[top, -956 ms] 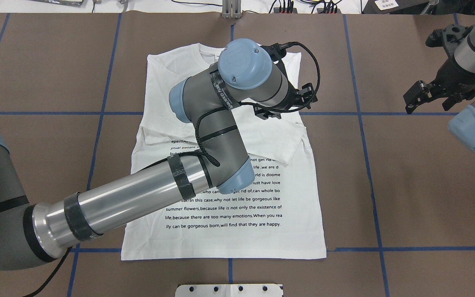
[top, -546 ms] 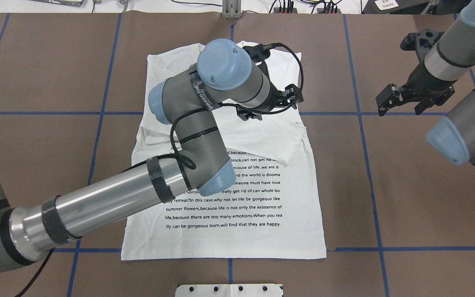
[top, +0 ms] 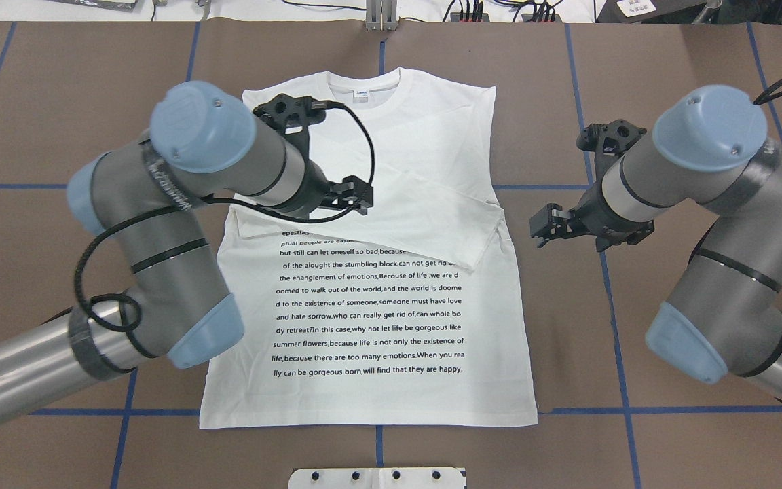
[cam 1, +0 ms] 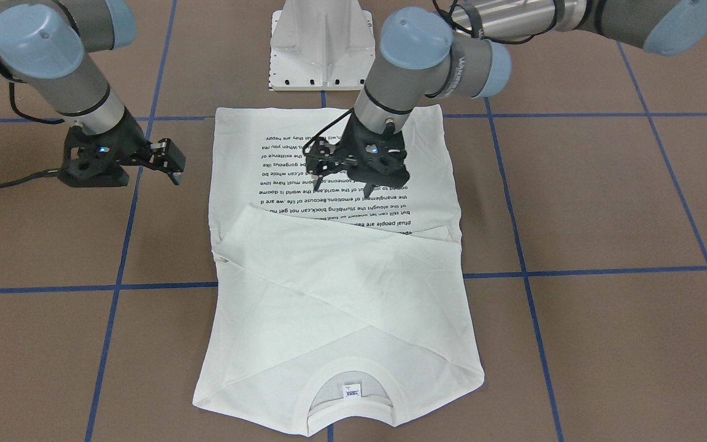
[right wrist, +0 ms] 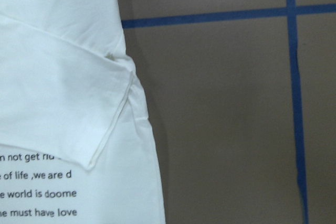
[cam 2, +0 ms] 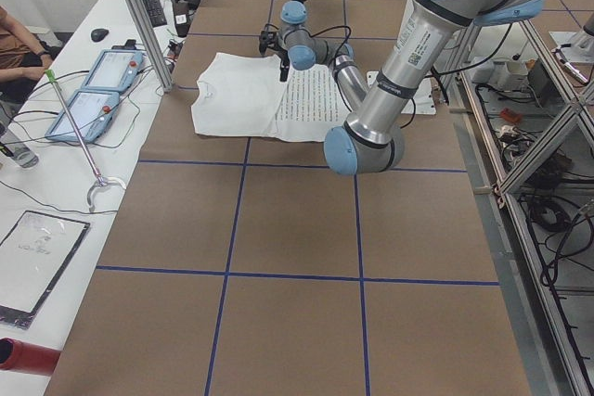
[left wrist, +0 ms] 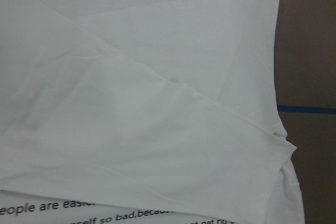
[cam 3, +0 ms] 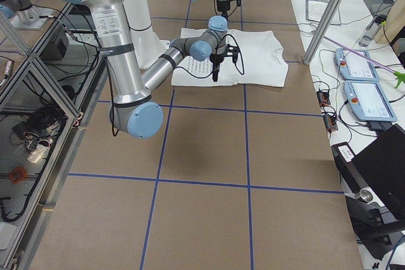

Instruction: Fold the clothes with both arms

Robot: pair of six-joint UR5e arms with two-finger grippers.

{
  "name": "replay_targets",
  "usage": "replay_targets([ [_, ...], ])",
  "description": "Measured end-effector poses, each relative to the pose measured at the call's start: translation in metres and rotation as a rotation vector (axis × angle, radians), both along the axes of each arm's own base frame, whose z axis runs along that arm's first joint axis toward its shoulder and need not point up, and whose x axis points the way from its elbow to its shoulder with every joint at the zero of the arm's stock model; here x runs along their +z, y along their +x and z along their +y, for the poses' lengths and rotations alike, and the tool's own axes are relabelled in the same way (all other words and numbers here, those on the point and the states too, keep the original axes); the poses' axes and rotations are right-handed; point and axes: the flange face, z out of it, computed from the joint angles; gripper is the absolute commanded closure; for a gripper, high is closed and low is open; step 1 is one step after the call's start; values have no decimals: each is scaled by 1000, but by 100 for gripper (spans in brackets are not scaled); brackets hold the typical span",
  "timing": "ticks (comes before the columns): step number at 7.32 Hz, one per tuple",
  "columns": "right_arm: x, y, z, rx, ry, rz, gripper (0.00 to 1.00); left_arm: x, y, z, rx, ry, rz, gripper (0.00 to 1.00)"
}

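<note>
Brown tabletop, blue-taped into squares, is filling the overhead frame. White long-sleeved T-shirt is lying flat at centre, collar toward the top edge, both sleeves crossing the chest. Left gripper is hanging jaws-apart above the shirt, left of centre. Right gripper, fingers apparently spread, is hovering off the cloth beside its right-hand edge. Risk: a pinch catching only the top sleeve layer, dragging the crossed sleeves open.
</note>
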Motion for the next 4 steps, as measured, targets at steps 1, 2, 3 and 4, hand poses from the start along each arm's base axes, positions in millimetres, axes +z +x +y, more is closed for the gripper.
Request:
replay_targets([
  [1, -6, -22, 29, -7, -28, -3, 0, 36, -31, 20, 3, -10, -28, 1],
  [2, -10, -45, 63, -5, -34, 7, 0, 60, -56, 37, 2, -20, -47, 1],
  [3, -11, -71, 102, 0, -24, 26, 0, 71, -72, 49, 2, -25, -55, 1],
  [4, -10, -90, 133, -8, -11, 39, 1, 75, -80, 54, 1, -28, -57, 1],
])
